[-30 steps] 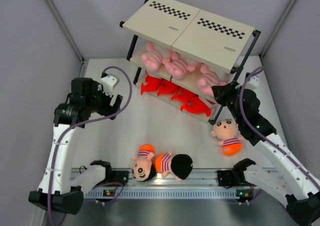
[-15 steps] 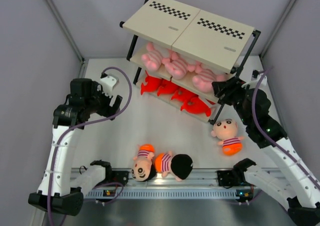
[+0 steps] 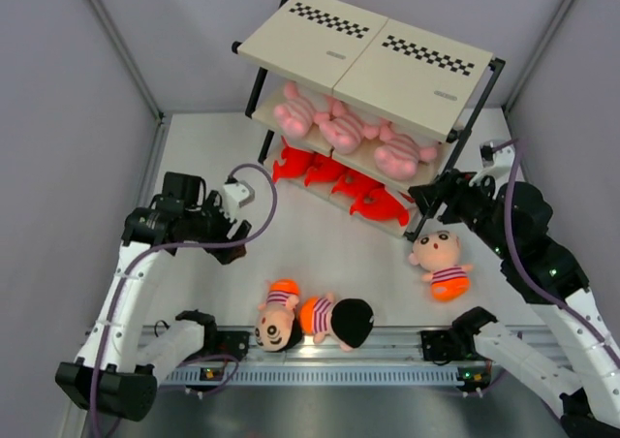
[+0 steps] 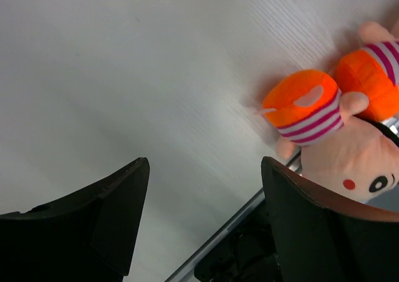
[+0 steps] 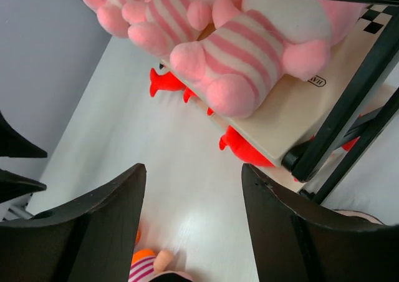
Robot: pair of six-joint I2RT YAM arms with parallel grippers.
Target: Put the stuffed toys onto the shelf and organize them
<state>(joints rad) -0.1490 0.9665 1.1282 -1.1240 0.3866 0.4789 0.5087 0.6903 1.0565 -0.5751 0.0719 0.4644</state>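
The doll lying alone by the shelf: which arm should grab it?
Right. The open right gripper hangs close to that doll; the left gripper is across the table, nearer the other two dolls.

Fingers (image 5: 93, 232): black, spread apart at the bottom of the frame, bare counter (image 5: 143, 126) showing in the gap. Upper centre: pink plush animals (image 5: 249, 51) with striped legs lie side by side on a cream shelf (image 5: 293, 113) board. Red toys (image 5: 246, 151) sit on the tier beneath. Black frame post (image 5: 349, 107) at right. Bottom centre: part of an orange, striped doll (image 5: 146, 263).
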